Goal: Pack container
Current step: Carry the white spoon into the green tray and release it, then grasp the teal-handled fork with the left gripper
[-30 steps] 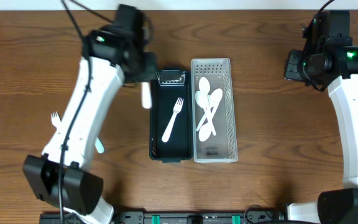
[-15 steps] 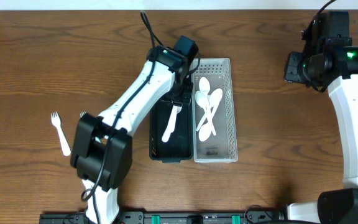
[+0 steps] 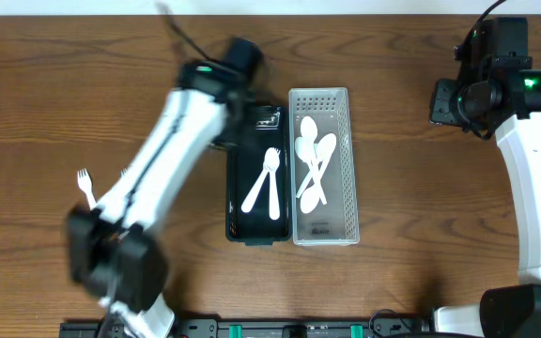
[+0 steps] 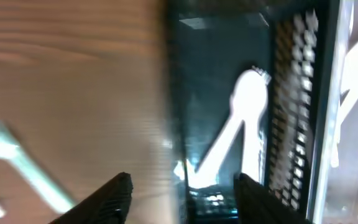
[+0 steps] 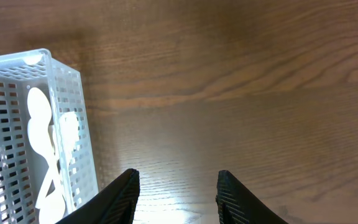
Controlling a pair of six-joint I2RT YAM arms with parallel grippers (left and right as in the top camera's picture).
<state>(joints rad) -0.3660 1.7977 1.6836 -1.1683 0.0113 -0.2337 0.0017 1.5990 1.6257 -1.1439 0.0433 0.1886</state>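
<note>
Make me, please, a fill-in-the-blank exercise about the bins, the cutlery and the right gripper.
1. The dark bin holds ___ forks.
2. The white bin holds only ___.
3. One more fork lies on the table, on the ___ side of the dark bin.
4. The right gripper holds ___.

Missing words: two; spoons; left; nothing.

On the table [image 3: 421, 188] two bins stand side by side and touching, the left bin [image 3: 232, 202] with two forks [image 3: 263, 181] in it, the right bin [image 3: 350, 169] with several spoons [image 3: 313, 164], and a single fork [image 3: 85, 184] lies well to their left.
</note>
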